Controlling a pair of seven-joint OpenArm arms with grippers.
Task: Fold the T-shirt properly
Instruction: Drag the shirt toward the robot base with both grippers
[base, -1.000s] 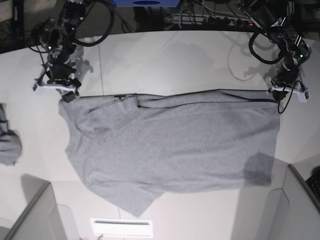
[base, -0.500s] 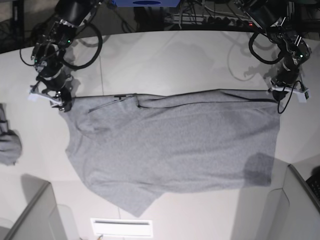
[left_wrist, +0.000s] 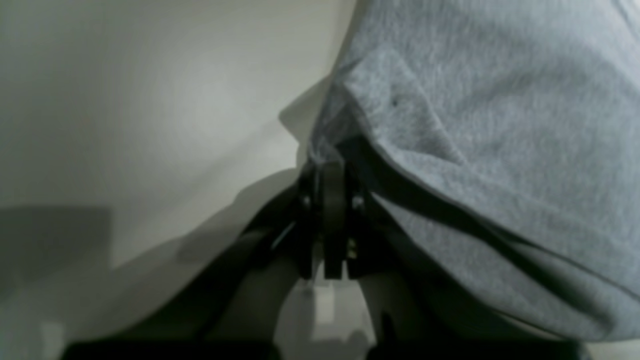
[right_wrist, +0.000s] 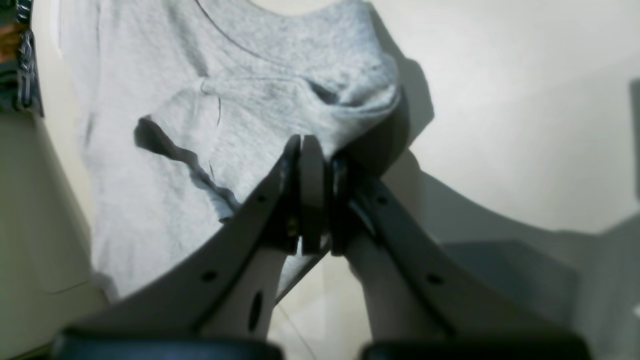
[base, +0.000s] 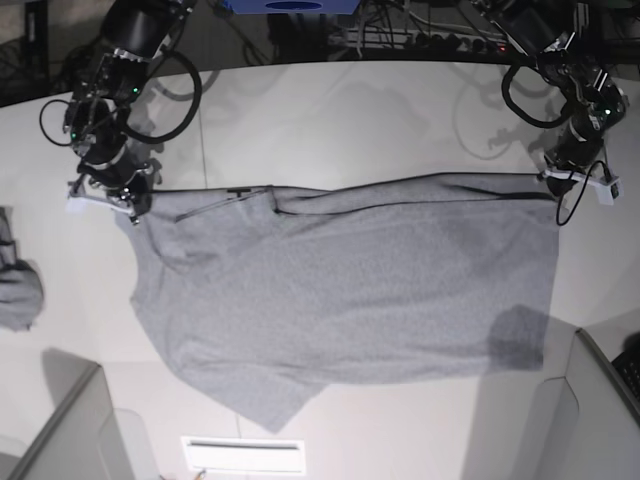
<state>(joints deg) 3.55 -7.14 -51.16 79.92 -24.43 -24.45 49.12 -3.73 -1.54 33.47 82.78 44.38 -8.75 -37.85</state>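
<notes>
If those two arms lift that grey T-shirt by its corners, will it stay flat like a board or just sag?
It will probably sag: the T-shirt is soft cloth, already bunching where the right fingers pinch it. It looks light, since thin fingers hold a corner. The loose sleeve would likely dangle.

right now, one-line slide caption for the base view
Both grippers, left gripper and right gripper, pinch far corners of the spread heather-grey cotton T-shirt on the white table.

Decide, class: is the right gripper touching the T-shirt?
Touching. In the right wrist view the right gripper has its jaws closed on a bunched edge of the T-shirt.
</notes>
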